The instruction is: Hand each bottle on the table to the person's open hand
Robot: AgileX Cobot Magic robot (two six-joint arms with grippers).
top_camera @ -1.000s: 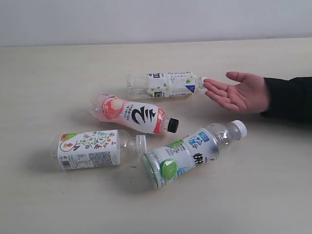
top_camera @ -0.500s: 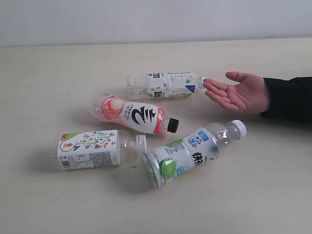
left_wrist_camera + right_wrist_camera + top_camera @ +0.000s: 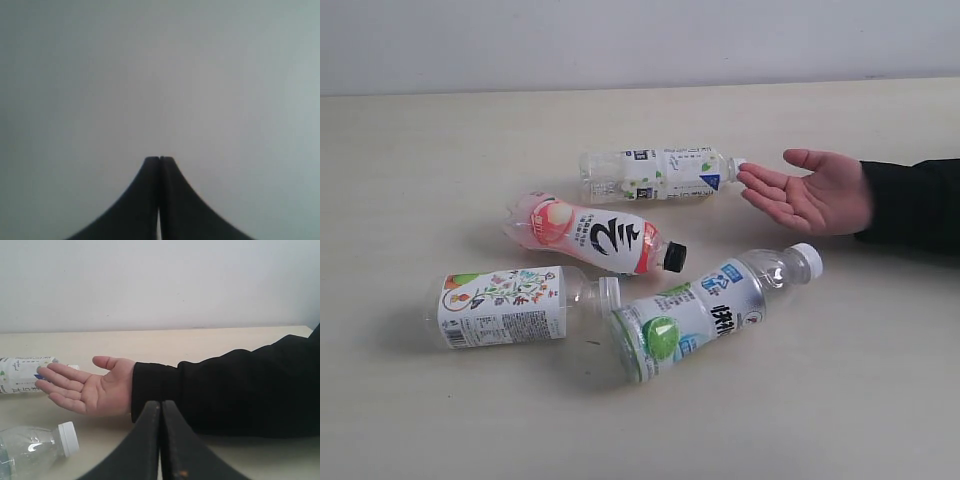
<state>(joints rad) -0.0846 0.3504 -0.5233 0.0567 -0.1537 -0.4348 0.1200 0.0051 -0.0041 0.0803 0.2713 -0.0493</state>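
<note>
A wide, flat table (image 3: 420, 150) of pale beige wood-grain fills the exterior view. It is matte and evenly lit, with a few tiny dark specks. Behind its far edge rises a plain off-white wall (image 3: 620, 40).

Four small clear plastic bottles lie on their sides near the middle of the table. Farthest back is the bottle with the white-green label (image 3: 655, 174). Its cap end is just beside the fingertips of the person's open hand (image 3: 810, 192), though I cannot tell whether they touch. The hand rests palm up on the right side of the table, coming out of a black sleeve (image 3: 915, 200).

In front of that bottle the bottle with the pink-white label (image 3: 590, 235) lies slanted, its black cap pointing right. Toward the front left is the bottle with the white floral label (image 3: 510, 305). Its neck is just beside the base of the bottle with the silver-green label (image 3: 705, 315), whose white cap lies in front of the hand, apart from it.

The left gripper (image 3: 159, 159) has its two dark jaws pressed together with nothing between them, against a featureless pale grey background. The right gripper (image 3: 160, 402) also has its jaws pressed together and empty. It faces the black sleeve, with the open palm, the table and the bare wall beyond.
</note>
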